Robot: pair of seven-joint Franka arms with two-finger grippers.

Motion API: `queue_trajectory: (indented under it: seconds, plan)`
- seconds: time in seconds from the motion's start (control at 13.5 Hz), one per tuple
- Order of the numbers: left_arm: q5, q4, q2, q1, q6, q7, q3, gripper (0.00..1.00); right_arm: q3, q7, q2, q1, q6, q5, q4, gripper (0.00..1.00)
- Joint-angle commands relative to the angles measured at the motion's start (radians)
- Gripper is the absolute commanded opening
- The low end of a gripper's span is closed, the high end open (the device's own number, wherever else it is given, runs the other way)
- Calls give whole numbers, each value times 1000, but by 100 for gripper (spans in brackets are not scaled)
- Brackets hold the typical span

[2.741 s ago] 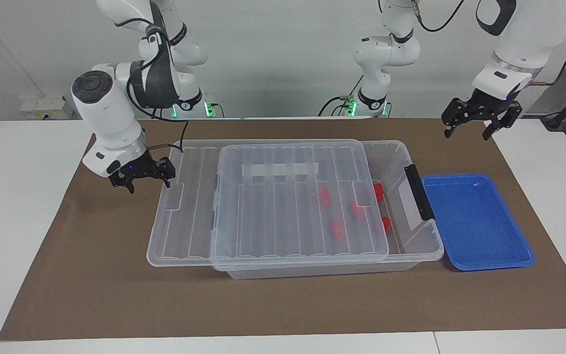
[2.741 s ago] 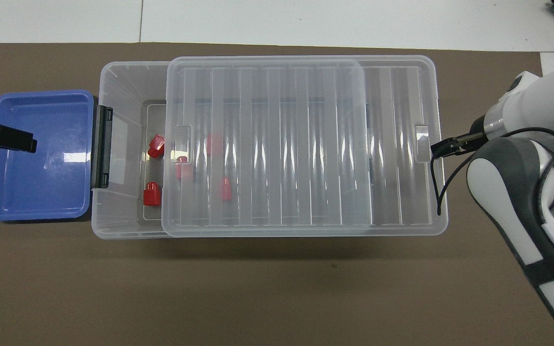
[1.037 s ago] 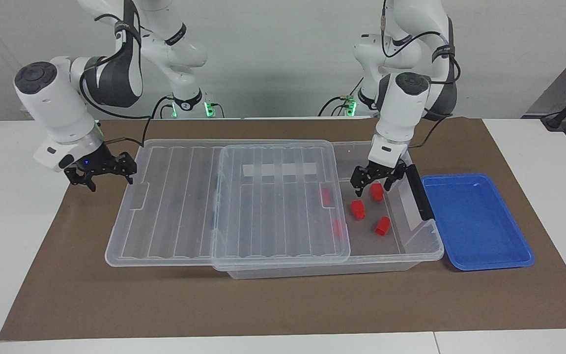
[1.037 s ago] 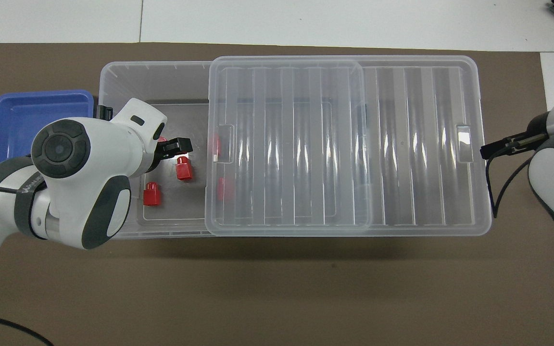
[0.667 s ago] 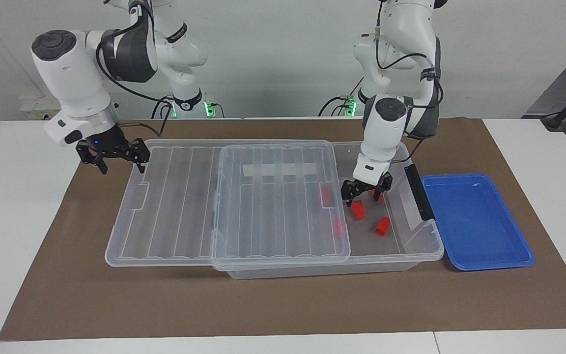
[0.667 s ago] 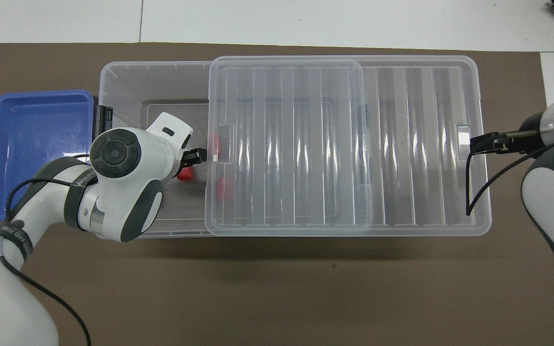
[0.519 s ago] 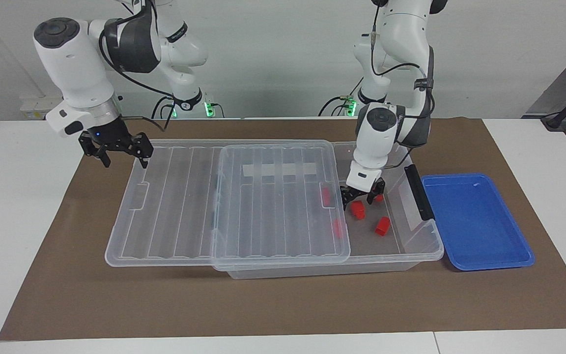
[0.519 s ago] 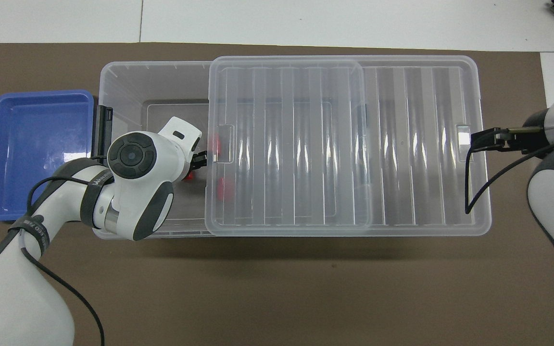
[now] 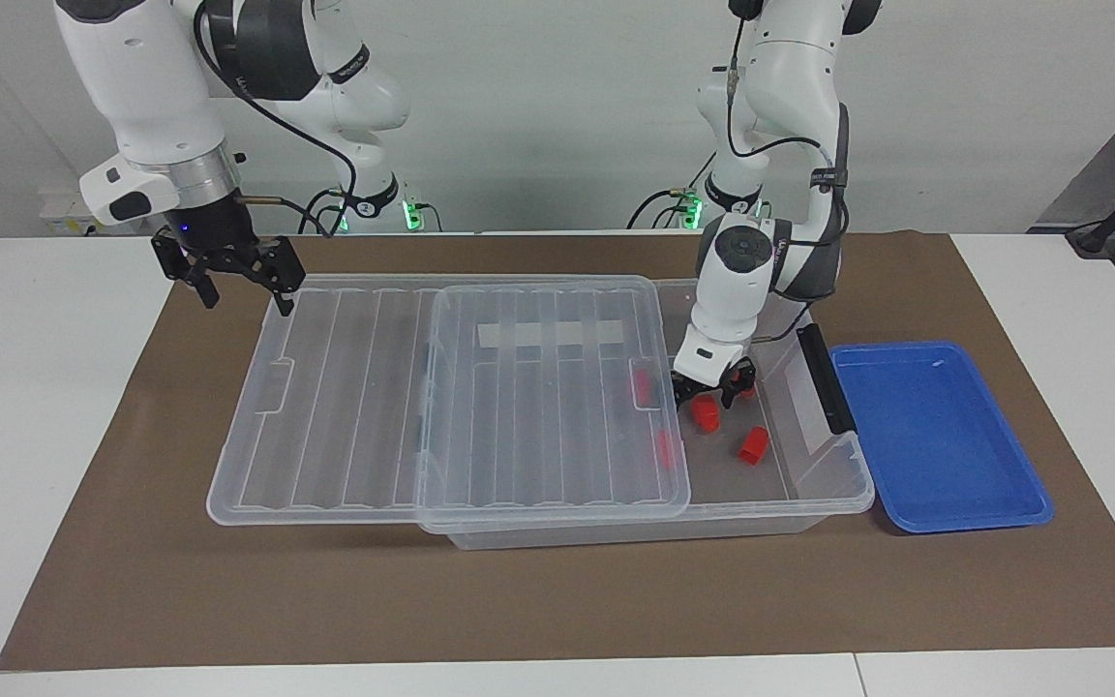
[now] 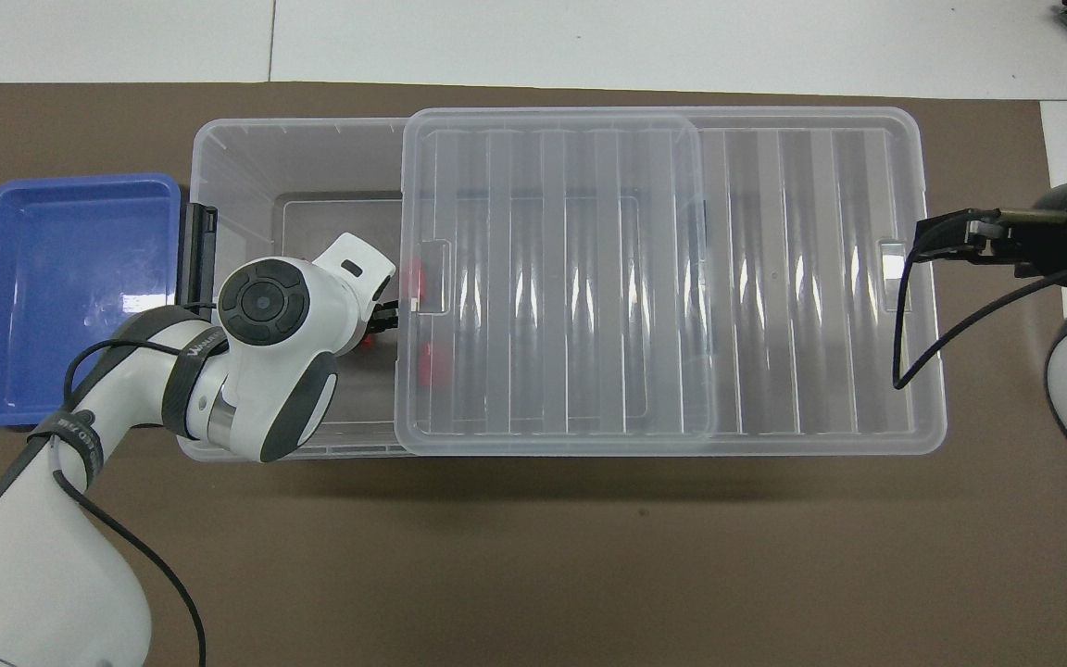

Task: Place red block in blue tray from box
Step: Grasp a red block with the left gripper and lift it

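The left pincer (image 9: pixel 709 391) reaches down into the open end of the box (image 9: pixel 780 484), fingers spread around a red block (image 9: pixel 706 413). The right pincer (image 9: pixel 233 274), spread, hangs over the lid's (image 9: pixel 345 397) corner.

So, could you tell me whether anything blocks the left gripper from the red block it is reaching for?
Nothing visible does: the lid is slid aside, and the left gripper sits inside the box right at the red block.

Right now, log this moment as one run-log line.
left gripper: open, down in box around red block | right gripper: open, waiting over lid corner | blue tray: empty
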Motion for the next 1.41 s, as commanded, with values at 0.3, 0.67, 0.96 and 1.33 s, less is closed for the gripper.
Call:
queue_trajectory:
  seconds: [0.3,0.67,0.96,1.33]
  plan:
    - [19,-46,-27,14,23,56,6,95,1,13,11,-24,-2,38,17,100]
    - [17,-43,-25,13,19,50,8,21,-1,6,6,-28,-10,37,11,100]
    - [17,-3,-54,14,-74,64,11,2,-1,4,5,-32,-13,37,11,100]
    - [3,242,-162,29,-531,80,17,2,-1,4,5,-37,-13,37,11,100]
